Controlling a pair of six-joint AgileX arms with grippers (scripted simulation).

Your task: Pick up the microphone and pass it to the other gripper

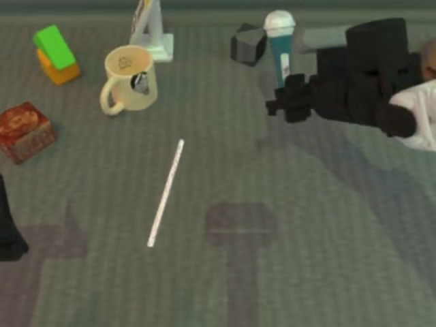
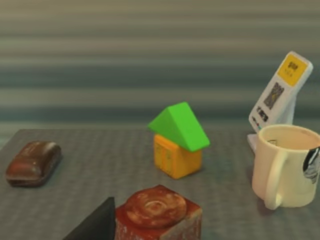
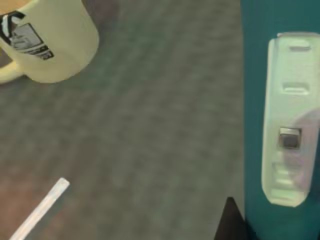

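microphone (image 1: 280,51) handle between right gripper (image 1: 285,94) jaws, seemingly clamped; left arm parked

microphone (image 3: 255,100) teal handle, white switch plate, close up | cream mug (image 3: 47,37) | white stick (image 3: 40,210) end

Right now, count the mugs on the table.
1: a cream mug at the table's far left part, beside the white card stand. None seems hidden.
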